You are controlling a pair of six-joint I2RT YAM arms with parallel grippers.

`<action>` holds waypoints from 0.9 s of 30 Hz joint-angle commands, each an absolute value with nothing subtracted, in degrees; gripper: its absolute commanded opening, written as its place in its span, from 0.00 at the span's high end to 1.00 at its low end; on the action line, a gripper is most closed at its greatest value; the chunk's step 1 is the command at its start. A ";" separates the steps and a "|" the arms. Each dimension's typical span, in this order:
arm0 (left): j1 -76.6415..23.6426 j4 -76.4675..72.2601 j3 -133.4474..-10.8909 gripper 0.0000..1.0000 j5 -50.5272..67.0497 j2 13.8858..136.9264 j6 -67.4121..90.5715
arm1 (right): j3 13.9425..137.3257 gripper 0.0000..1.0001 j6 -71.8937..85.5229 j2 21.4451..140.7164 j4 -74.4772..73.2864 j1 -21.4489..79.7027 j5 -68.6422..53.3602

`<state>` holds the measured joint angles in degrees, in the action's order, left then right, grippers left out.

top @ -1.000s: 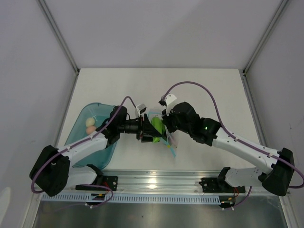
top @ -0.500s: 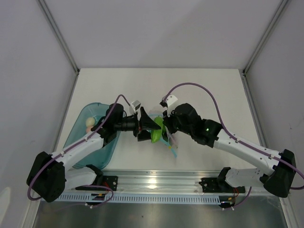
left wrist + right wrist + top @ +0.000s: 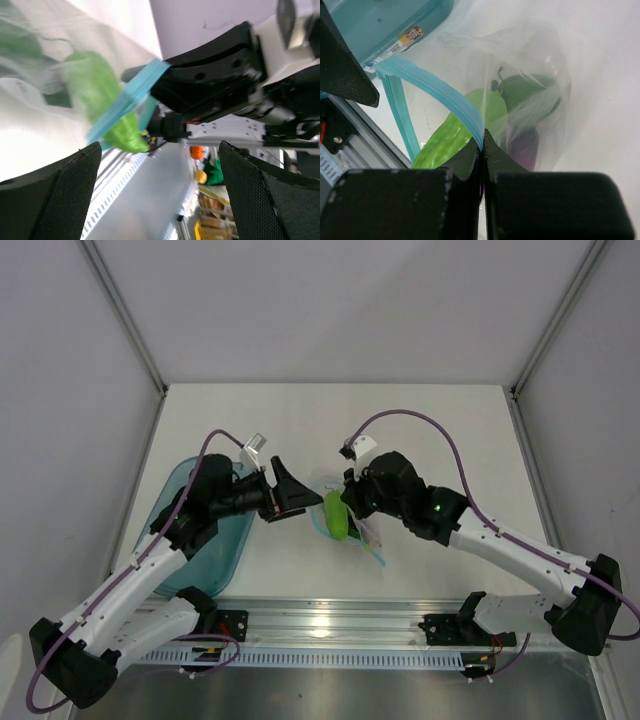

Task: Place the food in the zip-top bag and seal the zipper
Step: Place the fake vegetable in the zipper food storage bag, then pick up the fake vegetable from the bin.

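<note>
The clear zip-top bag (image 3: pixel 535 65) lies mid-table, and its mouth is held up by my right gripper (image 3: pixel 482 142), which is shut on the teal zipper strip (image 3: pixel 445 95). Inside the bag are a bright green food piece (image 3: pixel 455 135), a dark green one (image 3: pixel 527 90) and a purple one (image 3: pixel 524 147). In the top view the green piece (image 3: pixel 335 516) shows beside my right gripper (image 3: pixel 352 502). My left gripper (image 3: pixel 297 494) is open and empty, just left of the bag's mouth. Its wrist view shows its fingers (image 3: pixel 50 195) wide apart, facing the green piece (image 3: pixel 95 85) and the zipper (image 3: pixel 125 97).
The translucent blue oval tray (image 3: pixel 222 548) lies at the left, mostly under my left arm; its corner also shows in the right wrist view (image 3: pixel 395 20). The table's front rail (image 3: pixel 330 620) runs along the table's front edge, well clear of the bag.
My left gripper has opened, let go of the green piece at the bag's mouth and drawn back to the left. The right gripper keeps its hold on the zipper.
</note>
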<state>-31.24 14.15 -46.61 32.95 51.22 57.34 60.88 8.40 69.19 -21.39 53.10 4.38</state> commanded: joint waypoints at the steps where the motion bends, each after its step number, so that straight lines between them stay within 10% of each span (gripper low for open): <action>1: -31.38 19.24 -46.32 0.01 26.65 46.86 54.06 | 64.95 1.00 12.56 69.87 -21.35 50.98 0.80; 13: -31.46 33.48 -49.49 0.01 7.48 40.34 48.69 | 82.61 1.00 17.75 80.86 -34.10 39.64 -11.25; 27: -25.85 52.63 -52.21 0.01 -17.04 41.04 53.08 | 74.63 1.00 16.52 75.50 -31.55 39.64 -8.53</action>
